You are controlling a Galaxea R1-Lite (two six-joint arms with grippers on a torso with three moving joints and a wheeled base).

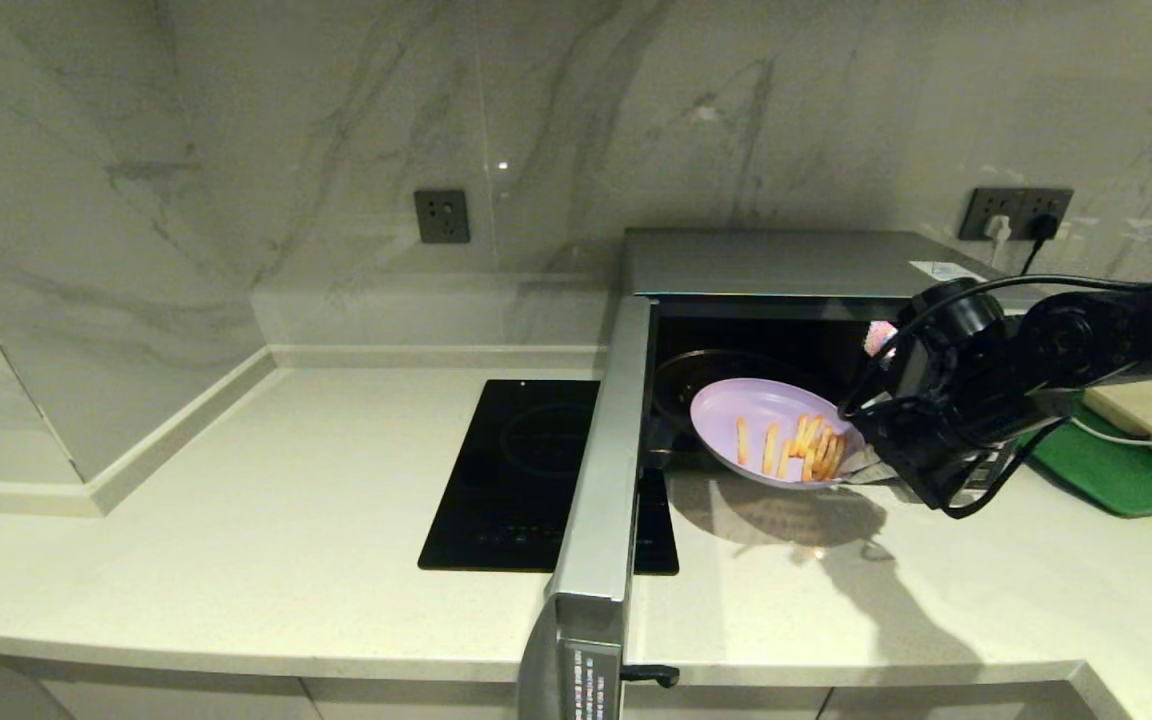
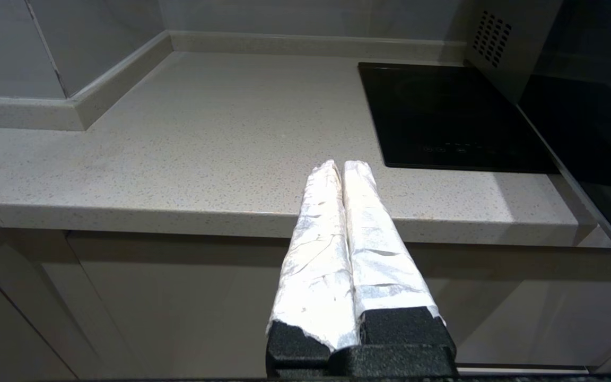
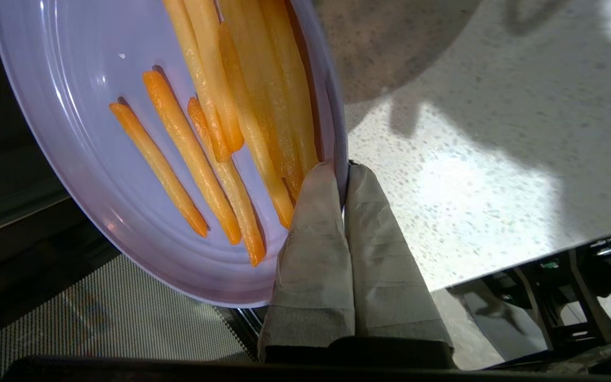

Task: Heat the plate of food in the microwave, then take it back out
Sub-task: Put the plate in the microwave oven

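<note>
- Marble walls back a pale speckled table (image 1: pixel 236 520) carrying the microwave (image 1: pixel 786 265), door (image 1: pixel 601 450) swung open.
- Right hand (image 1: pixel 861 468) is clamped on the rim of the plate of food (image 1: pixel 761 430), held tilted at the cavity mouth above the table.
- Risk: the tilt could slide the sticks off, or the edge pinch could slip.
- Left hand (image 2: pixel 340 170), fingers together, is parked off the table's front edge.
</note>
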